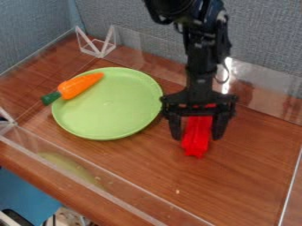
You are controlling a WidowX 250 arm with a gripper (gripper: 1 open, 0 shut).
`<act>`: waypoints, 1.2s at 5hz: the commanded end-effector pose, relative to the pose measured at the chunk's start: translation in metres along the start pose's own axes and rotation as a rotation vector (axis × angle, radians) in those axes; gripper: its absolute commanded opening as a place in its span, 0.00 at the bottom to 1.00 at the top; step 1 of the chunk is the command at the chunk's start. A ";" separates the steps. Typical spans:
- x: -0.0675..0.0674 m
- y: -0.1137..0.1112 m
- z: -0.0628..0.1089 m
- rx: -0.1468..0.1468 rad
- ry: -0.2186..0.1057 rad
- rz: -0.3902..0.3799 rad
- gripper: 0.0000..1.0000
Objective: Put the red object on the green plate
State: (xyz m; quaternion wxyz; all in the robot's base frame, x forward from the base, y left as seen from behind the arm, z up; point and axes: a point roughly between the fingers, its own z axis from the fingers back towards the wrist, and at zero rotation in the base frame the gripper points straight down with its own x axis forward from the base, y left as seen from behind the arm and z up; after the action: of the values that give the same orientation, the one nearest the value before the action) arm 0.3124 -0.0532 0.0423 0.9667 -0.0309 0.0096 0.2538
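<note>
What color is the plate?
The plate is light green, and it shows best in the camera view.

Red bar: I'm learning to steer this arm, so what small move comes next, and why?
Probably close the pincer: its two fingers appear to stand either side of the red bar, which still lies on the table, off the green plate.

Your worktop (130, 172) is brown wood — on it, left of centre, you have the green plate (106, 106), the orange carrot (80, 84) against its rim, and the red object (197, 135) lying to the plate's right.
</note>
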 end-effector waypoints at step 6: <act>0.004 -0.009 0.018 -0.032 -0.062 0.051 1.00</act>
State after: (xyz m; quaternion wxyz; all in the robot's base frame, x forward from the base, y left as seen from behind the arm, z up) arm 0.3106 -0.0523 0.0387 0.9578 -0.0212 0.0111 0.2863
